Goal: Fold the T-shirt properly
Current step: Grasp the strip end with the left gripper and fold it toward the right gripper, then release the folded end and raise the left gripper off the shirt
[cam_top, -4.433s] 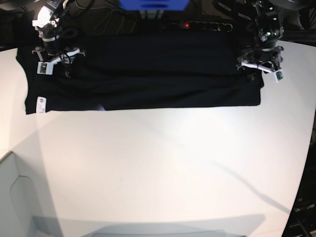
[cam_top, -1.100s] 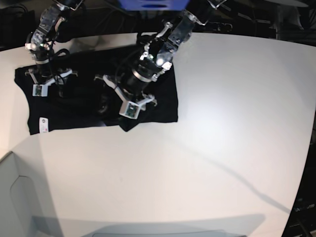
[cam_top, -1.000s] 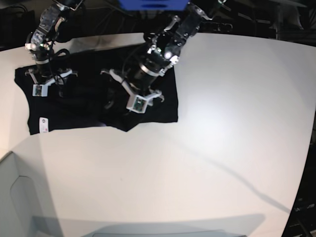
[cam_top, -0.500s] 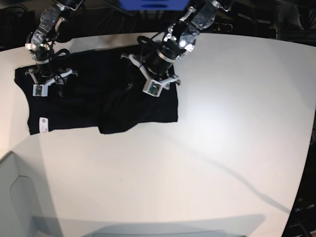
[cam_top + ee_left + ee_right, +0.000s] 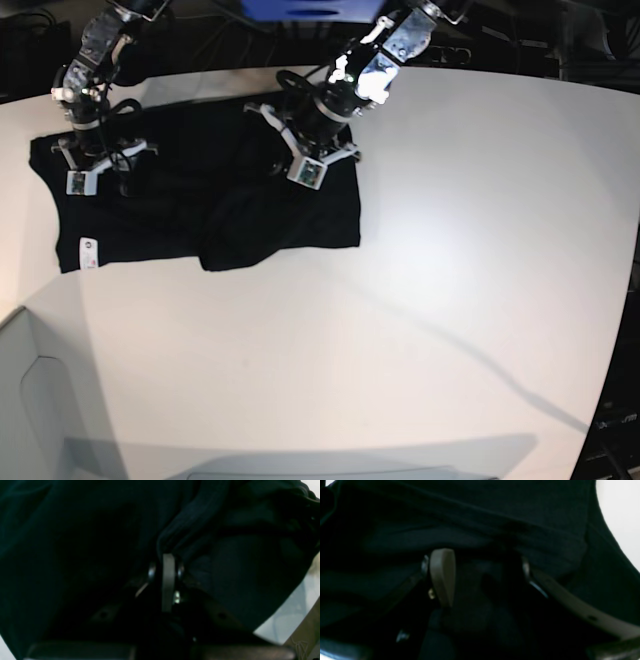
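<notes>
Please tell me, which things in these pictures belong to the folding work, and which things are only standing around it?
Belong to the work:
- T-shirt, black, partly folded on the table
- left hand, shut on a ridge of the cloth
- right hand, open over the shirt

Only standing around:
- white table
- blue box behind the far edge
- power strip beside it
</notes>
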`<state>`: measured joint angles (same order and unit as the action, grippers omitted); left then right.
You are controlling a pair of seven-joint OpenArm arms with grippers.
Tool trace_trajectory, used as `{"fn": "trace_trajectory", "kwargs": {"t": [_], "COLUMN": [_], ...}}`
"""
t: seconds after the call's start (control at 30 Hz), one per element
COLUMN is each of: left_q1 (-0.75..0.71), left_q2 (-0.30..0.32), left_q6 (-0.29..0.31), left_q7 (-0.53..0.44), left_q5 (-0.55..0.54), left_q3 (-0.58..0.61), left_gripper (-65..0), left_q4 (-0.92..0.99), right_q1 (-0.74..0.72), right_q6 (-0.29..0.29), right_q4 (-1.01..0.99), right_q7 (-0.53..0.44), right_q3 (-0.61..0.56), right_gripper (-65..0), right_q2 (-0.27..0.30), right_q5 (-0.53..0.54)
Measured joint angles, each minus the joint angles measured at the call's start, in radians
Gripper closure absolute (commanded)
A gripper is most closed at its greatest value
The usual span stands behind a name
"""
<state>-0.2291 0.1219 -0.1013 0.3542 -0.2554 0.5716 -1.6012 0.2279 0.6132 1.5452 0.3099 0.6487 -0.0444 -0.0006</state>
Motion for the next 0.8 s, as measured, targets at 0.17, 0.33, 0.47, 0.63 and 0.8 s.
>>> {"fn": "trace_trajectory", "kwargs": {"t": [0.17, 0.33, 0.47, 0.63, 0.8], "left_q1": [0.026, 0.134, 0.228, 0.286, 0.316], "left_q2": [0.008, 0.049, 0.072, 0.064, 0.048], "left_q6": [0.000, 0.015, 0.014, 0.015, 0.015], "left_q7": [0.095, 0.123, 0.132, 0.136, 0.137], "left_q5": [0.006, -0.003, 0.000, -0.003, -0.003], "left_q3": [0.026, 0.177, 0.293, 0.413, 0.462], "left_gripper": [-0.1, -0.1, -0.1, -0.1, -0.1], "left_q4": [-0.023, -0.117, -0.123, -0.120, -0.082], "right_q1": [0.000, 0.000, 0.000, 0.000, 0.000], "right_q6": [0.000, 0.000, 0.000, 0.000, 0.000], "right_q4": [0.000, 0.000, 0.001, 0.001, 0.001], "right_q7": [0.000, 0.000, -0.003, -0.003, -0.003], "right_q3": [0.000, 0.001, 0.001, 0.001, 0.001], "right_gripper": [-33.7, -33.7, -33.7, -33.7, -33.7], "right_q2": [0.000, -0.002, -0.002, -0.002, -0.002], "right_q5": [0.000, 0.000, 0.000, 0.000, 0.000]}}
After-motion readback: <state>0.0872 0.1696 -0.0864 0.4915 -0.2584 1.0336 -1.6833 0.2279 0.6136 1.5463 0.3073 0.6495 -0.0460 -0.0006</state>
